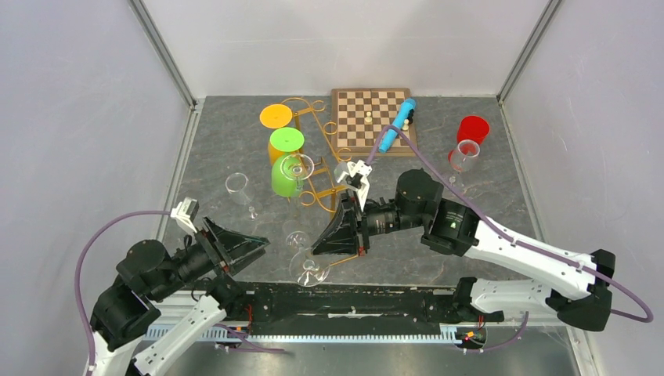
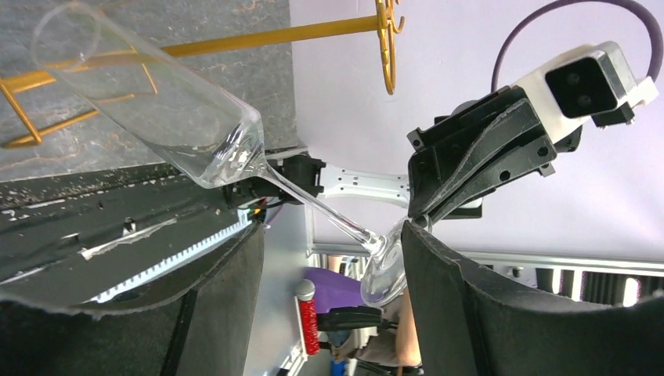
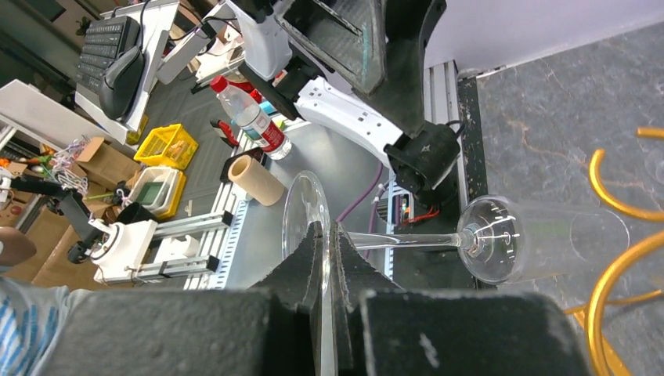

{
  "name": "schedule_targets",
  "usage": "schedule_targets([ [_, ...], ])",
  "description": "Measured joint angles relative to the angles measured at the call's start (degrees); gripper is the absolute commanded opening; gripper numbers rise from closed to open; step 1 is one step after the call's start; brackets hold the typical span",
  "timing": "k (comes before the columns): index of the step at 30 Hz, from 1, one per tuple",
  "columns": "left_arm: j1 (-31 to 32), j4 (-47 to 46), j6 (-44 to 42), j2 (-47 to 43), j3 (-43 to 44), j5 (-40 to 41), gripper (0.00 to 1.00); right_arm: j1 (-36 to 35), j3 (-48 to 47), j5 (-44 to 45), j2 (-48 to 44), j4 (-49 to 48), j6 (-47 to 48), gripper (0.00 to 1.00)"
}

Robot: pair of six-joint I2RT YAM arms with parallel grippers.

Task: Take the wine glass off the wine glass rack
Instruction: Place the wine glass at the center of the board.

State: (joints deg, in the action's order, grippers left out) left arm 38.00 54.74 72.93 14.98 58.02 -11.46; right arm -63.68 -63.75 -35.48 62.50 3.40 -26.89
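Your left gripper (image 1: 254, 247) stands spread wide with nothing in it, just beside the wine glass (image 3: 501, 247). The glass hangs upside down in the air near the table's front edge, apart from the wine glass rack (image 2: 274, 35). Your right gripper (image 3: 327, 239) pinches the thin foot edge-on. The glass looks light, stiff, slick and brittle. The stem is probably a safer place to hold it, squeezed gently.

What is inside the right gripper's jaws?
The right gripper pinches the round foot of a clear wine glass edge-on; stem and bowl hang down below it. The foot's lower part is hidden behind the fingers.
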Motion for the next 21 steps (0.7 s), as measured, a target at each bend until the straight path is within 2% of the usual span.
schedule_targets([
  [12,0.0,-5.7,11.1,-2.4,-8.7,-3.7,0.71,-3.9,-0.1,1.7,3.9,-7.7,7.5,0.00],
  [21,0.0,-9.2,13.3,-2.9,-10.3,-5.9,0.70,-6.3,-0.8,4.0,6.3,-10.8,13.8,0.00],
])
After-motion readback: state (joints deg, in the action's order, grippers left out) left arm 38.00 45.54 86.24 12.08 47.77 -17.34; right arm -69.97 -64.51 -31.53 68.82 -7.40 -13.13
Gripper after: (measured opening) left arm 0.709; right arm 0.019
